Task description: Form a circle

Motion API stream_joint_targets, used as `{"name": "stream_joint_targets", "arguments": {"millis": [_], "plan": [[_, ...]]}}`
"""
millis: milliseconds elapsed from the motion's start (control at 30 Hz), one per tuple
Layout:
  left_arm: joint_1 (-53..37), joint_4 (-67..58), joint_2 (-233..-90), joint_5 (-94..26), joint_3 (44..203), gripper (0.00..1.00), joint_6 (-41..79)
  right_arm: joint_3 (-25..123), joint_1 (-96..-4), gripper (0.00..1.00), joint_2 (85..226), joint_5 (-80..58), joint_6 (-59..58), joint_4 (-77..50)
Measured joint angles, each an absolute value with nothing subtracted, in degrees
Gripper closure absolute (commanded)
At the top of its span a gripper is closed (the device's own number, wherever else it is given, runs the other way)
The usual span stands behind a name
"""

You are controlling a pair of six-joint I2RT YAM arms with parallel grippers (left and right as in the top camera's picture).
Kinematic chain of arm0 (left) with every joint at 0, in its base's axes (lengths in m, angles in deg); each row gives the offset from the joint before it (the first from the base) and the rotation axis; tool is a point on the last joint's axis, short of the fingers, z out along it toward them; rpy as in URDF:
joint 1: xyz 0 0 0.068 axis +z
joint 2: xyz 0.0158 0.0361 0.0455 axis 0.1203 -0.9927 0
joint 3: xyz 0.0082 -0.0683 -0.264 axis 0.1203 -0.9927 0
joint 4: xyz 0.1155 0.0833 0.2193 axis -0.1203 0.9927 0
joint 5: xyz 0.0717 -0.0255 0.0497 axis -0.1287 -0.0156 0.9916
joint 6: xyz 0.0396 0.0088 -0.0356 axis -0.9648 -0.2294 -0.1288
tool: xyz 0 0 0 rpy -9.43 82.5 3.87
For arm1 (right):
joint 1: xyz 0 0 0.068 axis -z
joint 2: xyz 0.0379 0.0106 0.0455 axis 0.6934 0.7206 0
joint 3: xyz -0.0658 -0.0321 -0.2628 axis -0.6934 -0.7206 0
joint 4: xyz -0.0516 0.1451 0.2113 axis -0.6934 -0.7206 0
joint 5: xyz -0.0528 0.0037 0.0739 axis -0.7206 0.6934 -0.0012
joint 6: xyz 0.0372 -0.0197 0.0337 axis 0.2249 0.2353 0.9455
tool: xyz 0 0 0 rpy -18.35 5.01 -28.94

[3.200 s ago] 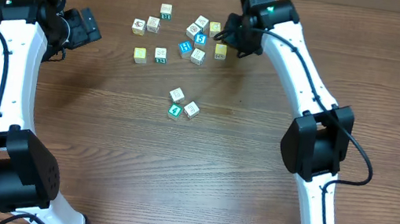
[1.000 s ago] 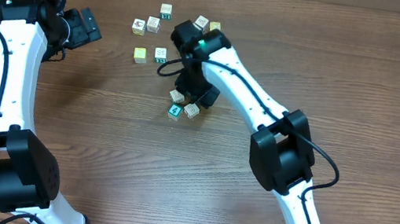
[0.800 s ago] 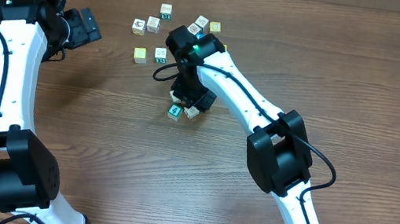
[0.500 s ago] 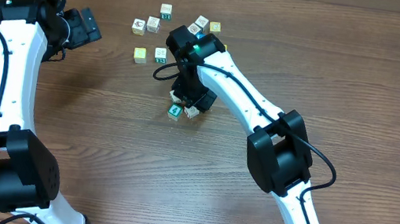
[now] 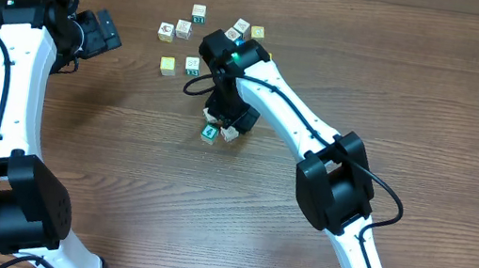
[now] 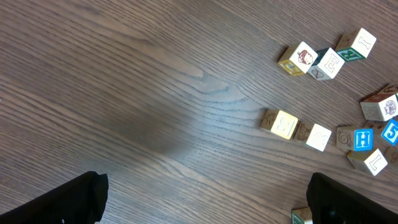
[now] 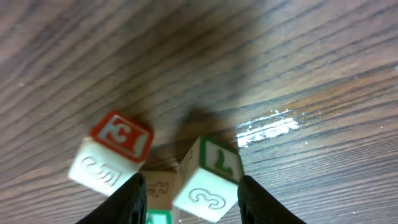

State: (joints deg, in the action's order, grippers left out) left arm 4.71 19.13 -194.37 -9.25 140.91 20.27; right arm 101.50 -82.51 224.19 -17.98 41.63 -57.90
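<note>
In the right wrist view my right gripper (image 7: 191,202) is part open around a tilted white cube (image 7: 208,180) with a green 7 and an embossed 3. This cube presses against the right finger. A tan cube face (image 7: 160,190) fills the space to the left finger. A white cube with a red face (image 7: 112,152) lies just outside the left finger. From overhead the right gripper (image 5: 224,116) covers part of the small cluster. Only a teal cube (image 5: 209,133) and two white cubes (image 5: 230,134) show at its lower edge. My left gripper (image 5: 105,36) hangs open far to the left over bare wood.
A loose scatter of letter cubes (image 5: 183,29) lies behind the cluster, with yellow ones (image 5: 168,65) among them. The left wrist view shows the same scatter (image 6: 311,59) at its right side. The right arm (image 5: 299,114) stretches across the table's middle.
Since about three seconds ago the right arm swung from the scatter down onto the small cluster. It shifted slightly left in the last second. The left arm has not moved.
</note>
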Motion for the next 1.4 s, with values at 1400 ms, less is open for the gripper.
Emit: {"name": "stream_joint_targets", "arguments": {"millis": [1400], "plan": [[4.7, 19.1, -194.4, -9.2, 140.9, 0.0, 20.3, 98.7, -81.9, 0.56, 224.0, -20.4, 45.0, -59.2]]}}
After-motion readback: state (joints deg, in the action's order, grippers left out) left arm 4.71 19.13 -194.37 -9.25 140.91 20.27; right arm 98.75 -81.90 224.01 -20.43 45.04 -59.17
